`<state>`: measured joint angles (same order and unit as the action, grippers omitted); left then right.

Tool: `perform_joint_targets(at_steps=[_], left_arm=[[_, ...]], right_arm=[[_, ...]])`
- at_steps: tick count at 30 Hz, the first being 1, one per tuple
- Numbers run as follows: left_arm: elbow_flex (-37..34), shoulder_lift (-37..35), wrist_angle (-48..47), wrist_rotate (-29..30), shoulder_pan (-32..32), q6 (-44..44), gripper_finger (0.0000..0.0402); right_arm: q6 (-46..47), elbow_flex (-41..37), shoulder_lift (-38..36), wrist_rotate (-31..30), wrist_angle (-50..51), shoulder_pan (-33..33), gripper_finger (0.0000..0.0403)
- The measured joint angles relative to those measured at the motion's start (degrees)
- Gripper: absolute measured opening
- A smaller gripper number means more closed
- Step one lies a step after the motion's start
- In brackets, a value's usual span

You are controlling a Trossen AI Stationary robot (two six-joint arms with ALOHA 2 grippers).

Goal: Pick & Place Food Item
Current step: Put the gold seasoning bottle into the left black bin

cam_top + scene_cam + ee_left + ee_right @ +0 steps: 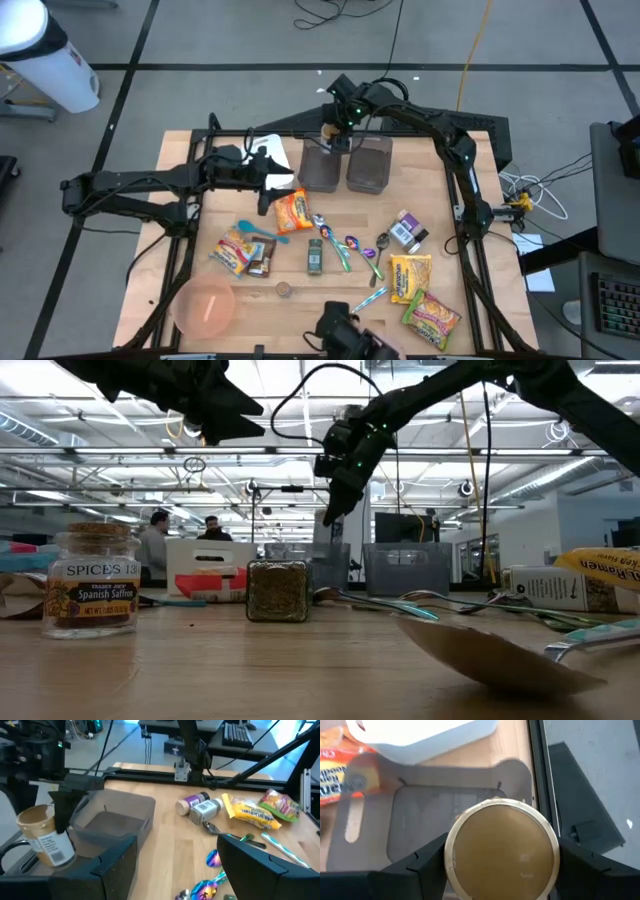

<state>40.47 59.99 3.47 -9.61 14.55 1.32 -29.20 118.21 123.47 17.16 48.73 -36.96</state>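
Wooden table (190, 150) cluttered; right end effector (501, 857) pinching jar (501, 851) above bin (322, 165), label hidden; left end effector (170, 865) spread.

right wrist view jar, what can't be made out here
- Jar, right wrist view: label and contents hidden, only its round end shows between the right gripper fingers; its lower edge is cut off.
- Jar, left wrist view: label print too blurred to read.
- Grey bin under it: floor partly hidden by the jar.
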Motion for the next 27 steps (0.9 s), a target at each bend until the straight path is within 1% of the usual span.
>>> perform_joint_targets(at_steps=[13,17,20,24,27], left_arm=[[0.0,0.0,-0.4,1.2,0.0,1.1,0.0278],[0.0,0.0,-0.4,1.2,0.0,0.9,0.0278],[0.0,0.0,-0.4,1.2,0.0,0.9,0.0278],[0.0,0.0,-0.4,1.2,0.0,0.8,0.0278],[0.0,0.0,-0.3,1.2,0.0,0.9,0.0278]], right_arm=[[-1.3,-0.1,0.2,-0.4,1.1,-0.6,0.0270],[-1.5,-3.1,0.2,-0.4,-2.2,-0.4,0.0270],[-1.5,-4.9,0.2,-0.5,-1.8,-0.4,0.0270],[-1.6,-7.3,0.2,-0.5,-4.6,-0.5,0.0270],[-1.6,-7.9,0.2,-0.5,-5.6,-0.5,0.0270]])
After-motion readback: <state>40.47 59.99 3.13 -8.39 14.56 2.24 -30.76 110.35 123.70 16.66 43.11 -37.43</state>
